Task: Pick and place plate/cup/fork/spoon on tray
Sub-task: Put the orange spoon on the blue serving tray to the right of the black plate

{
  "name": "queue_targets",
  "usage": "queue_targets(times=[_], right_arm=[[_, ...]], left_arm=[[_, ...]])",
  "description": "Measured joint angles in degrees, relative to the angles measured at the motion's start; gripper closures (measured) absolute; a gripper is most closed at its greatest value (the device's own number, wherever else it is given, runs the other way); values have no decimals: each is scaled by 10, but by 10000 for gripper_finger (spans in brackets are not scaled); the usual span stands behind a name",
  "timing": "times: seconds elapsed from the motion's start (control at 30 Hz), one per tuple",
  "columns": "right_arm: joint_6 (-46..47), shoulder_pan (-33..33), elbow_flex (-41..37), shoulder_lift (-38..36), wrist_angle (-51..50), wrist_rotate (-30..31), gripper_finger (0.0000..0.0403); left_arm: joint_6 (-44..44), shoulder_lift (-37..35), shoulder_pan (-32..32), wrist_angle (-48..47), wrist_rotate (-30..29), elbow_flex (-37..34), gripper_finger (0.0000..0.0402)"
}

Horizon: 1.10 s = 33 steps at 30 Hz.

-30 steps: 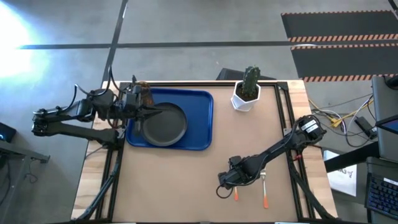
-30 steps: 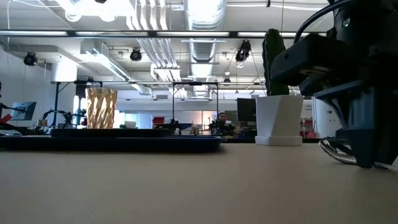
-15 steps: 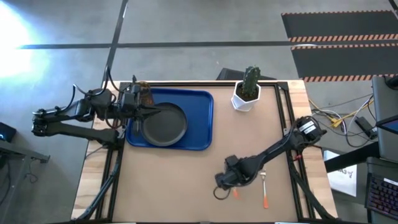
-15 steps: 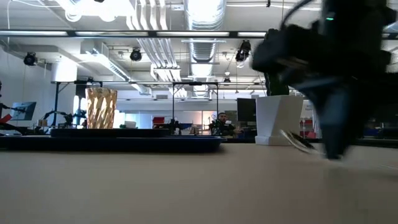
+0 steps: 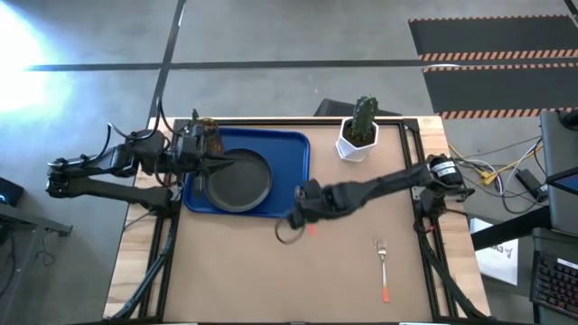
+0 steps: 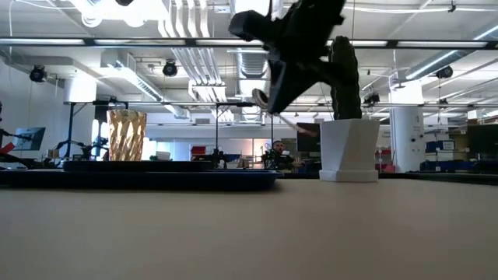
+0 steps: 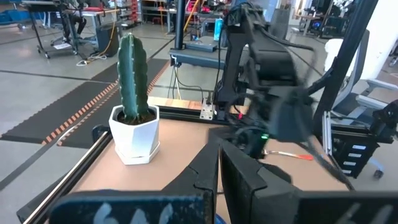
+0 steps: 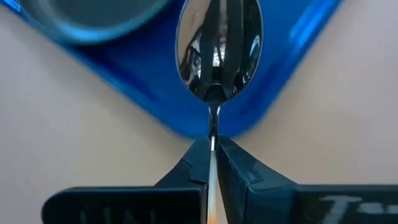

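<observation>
The blue tray (image 5: pixel 291 171) lies at the table's far left with the dark plate (image 5: pixel 239 181) on it and the amber cup (image 5: pixel 209 137) standing in its far left corner; the cup also shows in the low view (image 6: pixel 127 134). My right gripper (image 5: pixel 295 215) is shut on the spoon (image 8: pixel 217 46) above the table, just off the tray's near right corner. The fork (image 5: pixel 383 264) lies on the table near the right edge. My left gripper (image 5: pixel 228 162) is shut and empty, over the plate's far left. My right gripper pinches the spoon's thin neck (image 8: pixel 212 135), just behind the bowl, between its two fingers. The bowl (image 8: pixel 217 46) sticks out ahead of the fingertips. The spoon is lifted clear of the table and tilted in the low view (image 6: pixel 263 99), its orange handle (image 6: pixel 305 129) lower.
A white pot with a green cactus (image 5: pixel 358 135) stands at the far edge, right of the tray. Bare tabletop (image 5: pixel 244 271) lies in front of the tray and between the tray and the fork.
My right gripper has lifted the spoon off the table beside the fork. It has carried it up and toward the table's left and far edge, to the tray's near right corner. The fork has stayed where it was.
</observation>
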Motion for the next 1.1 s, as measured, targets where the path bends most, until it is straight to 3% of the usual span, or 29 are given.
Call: queue_targets(times=[0.3, 0.7, 0.83, 1.1], right_arm=[[-123, -103, 3, 23, 112, 5, 394], [-133, -159, 2, 76, 136, -38, 394], [-95, -161, 3, 84, 138, -37, 394], [47, -158, 3, 107, 142, 32, 394]], left_arm=[[0, -3, 0, -11, 0, 0, 402], [1, -7, 0, -11, -3, 0, 402], [28, -8, 0, -10, -6, 0, 402], [98, -18, 0, -7, -18, 0, 402]])
